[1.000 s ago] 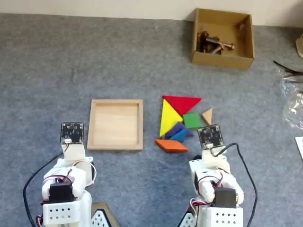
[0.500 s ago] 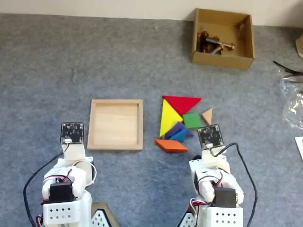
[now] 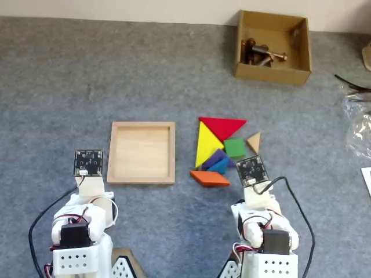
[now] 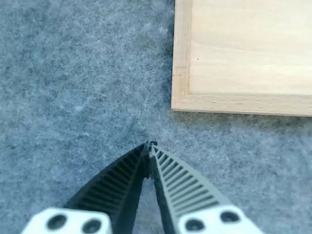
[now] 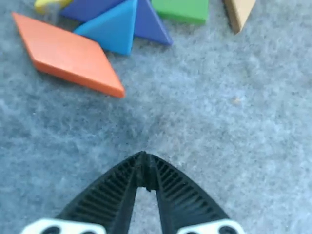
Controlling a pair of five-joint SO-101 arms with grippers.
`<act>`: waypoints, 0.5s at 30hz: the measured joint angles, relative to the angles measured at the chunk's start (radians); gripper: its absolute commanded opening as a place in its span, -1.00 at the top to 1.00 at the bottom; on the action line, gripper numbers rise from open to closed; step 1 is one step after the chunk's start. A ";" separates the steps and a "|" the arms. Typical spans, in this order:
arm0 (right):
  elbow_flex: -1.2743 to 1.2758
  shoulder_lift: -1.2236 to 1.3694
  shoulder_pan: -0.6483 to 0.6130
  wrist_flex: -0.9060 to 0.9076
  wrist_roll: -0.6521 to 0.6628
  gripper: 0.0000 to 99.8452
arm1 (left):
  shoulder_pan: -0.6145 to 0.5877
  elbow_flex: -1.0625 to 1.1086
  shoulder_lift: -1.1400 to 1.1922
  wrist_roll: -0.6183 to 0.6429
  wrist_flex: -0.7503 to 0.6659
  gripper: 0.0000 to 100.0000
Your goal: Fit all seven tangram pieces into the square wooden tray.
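Both are sitting pinched closed, gripping nothing: left gripper (image 4: 149,144) hovering by the tray (image 4: 181,58) corner, right gripper (image 5: 145,155) near the orange piece (image 5: 66,53).

We take this for a small robotics lab or a hobbyist's bench (which of the two we cannot tell). A grey felt-covered table (image 3: 69,69) carries two little white arms (image 3: 78,231) with bare servos and loose black cables (image 3: 43,220). A cardboard box (image 3: 269,74) of odd parts and crumpled clear plastic (image 3: 359,127) sit at its edges.
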 measured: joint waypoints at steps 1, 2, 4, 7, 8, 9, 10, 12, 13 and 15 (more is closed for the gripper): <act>0.000 0.000 0.000 0.000 0.002 0.98 | 0.000 0.000 0.000 0.000 0.000 0.99; 0.000 0.000 0.000 0.000 0.002 0.97 | 0.000 0.000 0.000 0.000 0.000 0.99; 0.000 0.000 0.000 0.000 0.014 0.92 | 0.000 0.000 0.000 0.000 0.000 0.99; 0.000 0.000 0.000 0.000 0.031 0.88 | 0.000 0.000 0.000 0.000 0.000 0.99; 0.000 0.000 0.000 -0.002 0.034 0.87 | 0.000 0.000 0.000 0.000 0.000 0.99; 0.000 0.000 0.000 -0.005 0.034 0.87 | 0.000 0.000 0.000 0.000 0.000 0.99; 0.000 0.000 0.008 -0.014 0.035 0.87 | 0.000 0.000 0.000 0.000 0.000 0.99; 0.000 0.000 0.038 -0.040 0.037 0.87 | 0.000 0.000 0.000 0.000 0.000 0.99; 0.000 0.000 0.055 -0.055 0.037 0.87 | 0.000 0.000 0.000 0.000 0.000 0.99; 0.000 0.000 0.089 -0.080 0.037 0.87 | 0.000 0.000 0.000 0.000 0.000 0.99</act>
